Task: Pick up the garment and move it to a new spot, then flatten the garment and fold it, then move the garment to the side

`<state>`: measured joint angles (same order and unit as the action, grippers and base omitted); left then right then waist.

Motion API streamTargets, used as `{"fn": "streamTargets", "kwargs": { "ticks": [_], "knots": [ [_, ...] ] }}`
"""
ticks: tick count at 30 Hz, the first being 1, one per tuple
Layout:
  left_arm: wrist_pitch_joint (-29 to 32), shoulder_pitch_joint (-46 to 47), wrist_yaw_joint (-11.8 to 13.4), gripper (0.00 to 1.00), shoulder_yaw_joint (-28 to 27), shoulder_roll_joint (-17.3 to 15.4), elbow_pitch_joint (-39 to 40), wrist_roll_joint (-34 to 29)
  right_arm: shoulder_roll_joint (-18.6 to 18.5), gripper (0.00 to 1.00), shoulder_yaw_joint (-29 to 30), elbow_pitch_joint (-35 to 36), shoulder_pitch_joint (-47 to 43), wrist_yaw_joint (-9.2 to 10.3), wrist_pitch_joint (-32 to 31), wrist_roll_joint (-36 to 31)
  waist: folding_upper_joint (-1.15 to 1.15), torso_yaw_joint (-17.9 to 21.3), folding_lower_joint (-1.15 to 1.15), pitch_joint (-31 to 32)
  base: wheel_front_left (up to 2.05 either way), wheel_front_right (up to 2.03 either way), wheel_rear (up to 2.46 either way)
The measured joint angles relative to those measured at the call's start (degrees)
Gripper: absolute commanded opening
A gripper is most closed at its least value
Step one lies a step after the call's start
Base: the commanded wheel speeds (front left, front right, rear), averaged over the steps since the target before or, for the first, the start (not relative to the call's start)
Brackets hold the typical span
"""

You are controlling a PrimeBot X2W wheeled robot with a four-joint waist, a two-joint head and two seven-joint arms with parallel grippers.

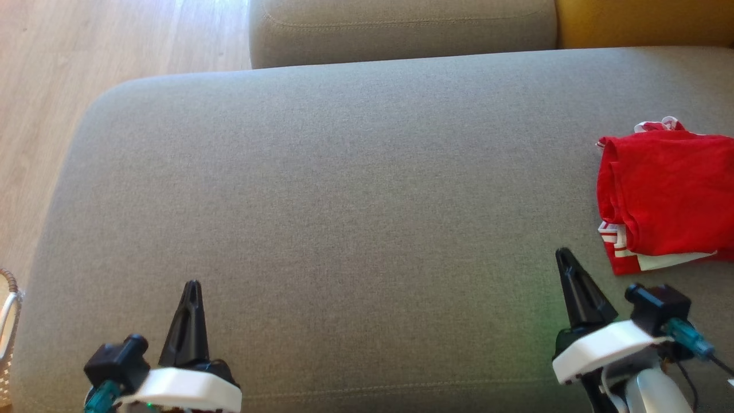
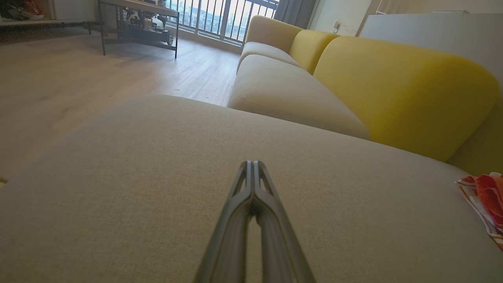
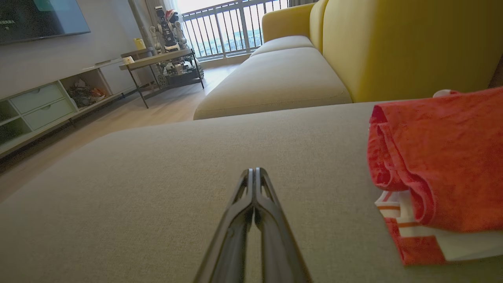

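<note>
Garment (image 1: pixel 668 189) sits folded at 3 o'clock on the cushion (image 1: pixel 344 172), probably its set-aside spot; its far edge is cropped. Left gripper (image 1: pixel 192 287) and right gripper (image 1: pixel 565 255) are pinched closed, empty, clear of cloth.

The red garment (image 1: pixel 665 195) runs past the edge at 3 o'clock in the head view, so its far side is hidden. At 8 o'clock a pale woven thing (image 1: pixel 7 338), perhaps a basket, is mostly cut off.
</note>
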<state>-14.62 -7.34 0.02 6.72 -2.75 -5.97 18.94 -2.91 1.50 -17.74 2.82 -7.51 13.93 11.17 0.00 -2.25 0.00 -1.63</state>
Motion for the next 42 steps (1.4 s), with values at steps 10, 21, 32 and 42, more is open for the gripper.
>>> {"fn": "streamTargets", "kwargs": {
  "ticks": [10, 21, 32, 42],
  "knots": [
    [1.49, 0.08, -0.43, 0.00, -0.11, -0.05, -0.59, 6.38, 0.01, 0.00, 0.25, -0.07, -0.02, 0.00, -1.42, 6.60, 0.00, 0.19, 0.00, 0.13, 0.00, 0.00, 0.00],
    [2.96, 0.99, -1.05, 0.00, -0.37, -0.16, -1.64, 13.22, 0.02, 0.00, 0.70, 0.14, -0.02, 0.00, -3.35, 13.71, 0.00, 0.39, 0.00, 0.26, 0.00, 0.00, 0.00],
    [4.24, 2.16, -1.60, 0.00, -0.91, -0.32, -2.33, 19.34, 0.02, 0.00, 1.38, 0.20, -0.02, 0.00, -4.88, 20.13, 0.00, 0.57, 0.00, 0.38, 0.00, 0.00, 0.00],
    [5.75, 2.55, -2.15, 0.00, -1.76, -0.48, -3.12, 25.46, 0.03, 0.00, 1.82, 0.26, -0.02, 0.00, -6.64, 26.61, 0.00, 0.75, 0.00, 0.49, 0.00, 0.00, 0.00]
  ]
}}
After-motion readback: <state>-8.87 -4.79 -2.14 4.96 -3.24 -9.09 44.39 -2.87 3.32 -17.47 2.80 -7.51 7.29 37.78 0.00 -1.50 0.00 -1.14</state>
